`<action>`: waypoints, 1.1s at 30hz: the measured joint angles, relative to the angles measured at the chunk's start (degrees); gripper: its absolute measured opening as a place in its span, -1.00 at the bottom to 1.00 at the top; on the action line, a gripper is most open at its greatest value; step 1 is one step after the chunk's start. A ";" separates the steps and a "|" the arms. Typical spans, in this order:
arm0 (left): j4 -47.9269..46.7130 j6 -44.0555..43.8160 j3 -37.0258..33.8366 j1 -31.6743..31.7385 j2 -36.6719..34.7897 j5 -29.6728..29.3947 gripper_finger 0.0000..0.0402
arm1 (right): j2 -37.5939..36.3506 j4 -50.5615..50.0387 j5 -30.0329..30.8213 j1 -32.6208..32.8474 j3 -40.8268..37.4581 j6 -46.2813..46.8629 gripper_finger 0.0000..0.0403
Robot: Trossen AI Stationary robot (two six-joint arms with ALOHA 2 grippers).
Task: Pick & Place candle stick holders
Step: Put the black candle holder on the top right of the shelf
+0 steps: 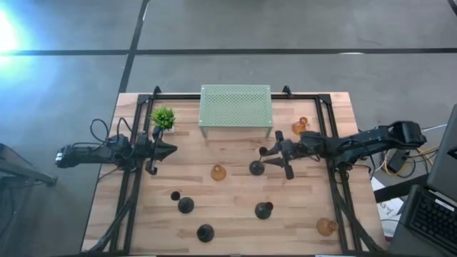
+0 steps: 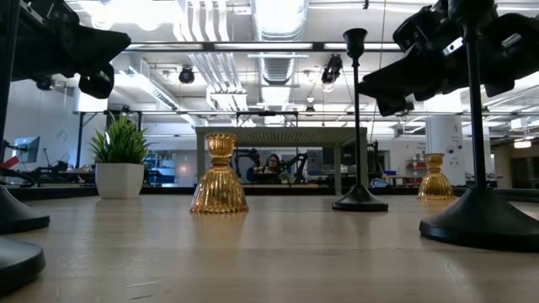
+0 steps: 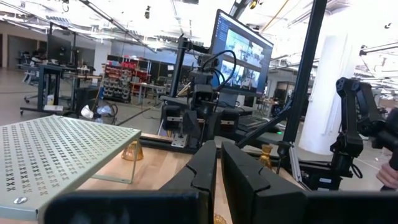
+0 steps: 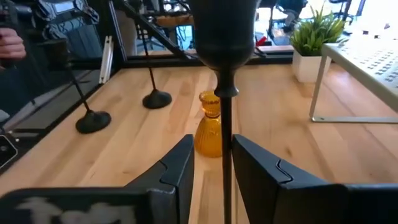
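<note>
A tall black candle stick holder (image 1: 255, 168) stands on its round base (image 2: 360, 202) mid-table. My right gripper (image 1: 270, 160) is open, and its fingers stand on either side of the holder's thin stem (image 4: 226, 149), below the cup (image 4: 224, 31). My left gripper (image 1: 168, 148) is shut and empty above the table's left part, near the potted plant (image 1: 163, 118). Three more black holders (image 1: 186, 205) (image 1: 206, 233) (image 1: 264, 210) stand near the front. Amber glass holders stand at centre (image 1: 218, 172), back right (image 1: 300, 127) and front right (image 1: 327, 227). My right gripper comes at the stem level, from the table's right side, with the fingers across it. The stem stands close against one finger (image 4: 249, 163) and apart from the other. Whether that finger touches it, I cannot tell. The holder stands upright on the table.
The pale green perforated stand (image 1: 236, 107) is at the back centre. A black frame (image 1: 136, 178) runs along both table sides. Bare wood lies between the centre amber holder and the front black holders. People and other robot rigs show in the room behind.
</note>
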 joint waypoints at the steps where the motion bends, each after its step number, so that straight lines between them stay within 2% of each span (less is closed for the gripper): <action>1: 0.01 0.04 -0.01 -0.01 0.00 0.01 -0.86 | 0.71 0.02 0.02 0.07 0.36 -0.06 -0.52; 10: 0.64 1.81 0.01 -0.01 0.02 -0.01 -0.86 | 7.26 0.33 0.08 0.33 4.61 -1.40 -0.64; 15: 0.53 1.80 -0.01 0.00 0.02 -0.01 -0.86 | 8.15 0.30 0.16 0.58 6.26 -1.94 -0.90; 18: 0.49 1.57 -0.01 -0.02 0.02 -0.01 -0.86 | 7.37 -1.28 0.07 0.76 7.80 -2.26 -0.94; 22: 0.50 1.38 0.00 0.00 0.02 -0.01 -0.86 | 4.12 -12.99 0.16 0.43 13.86 -1.92 -0.95; 28: 0.73 0.33 0.01 -0.02 0.02 -0.01 -0.86 | 1.38 -36.86 2.26 -0.78 30.02 -7.70 -0.95; 33: 0.93 0.33 0.00 -0.02 0.02 -0.01 -0.86 | 1.66 -46.58 2.26 -5.13 42.01 -11.65 -0.96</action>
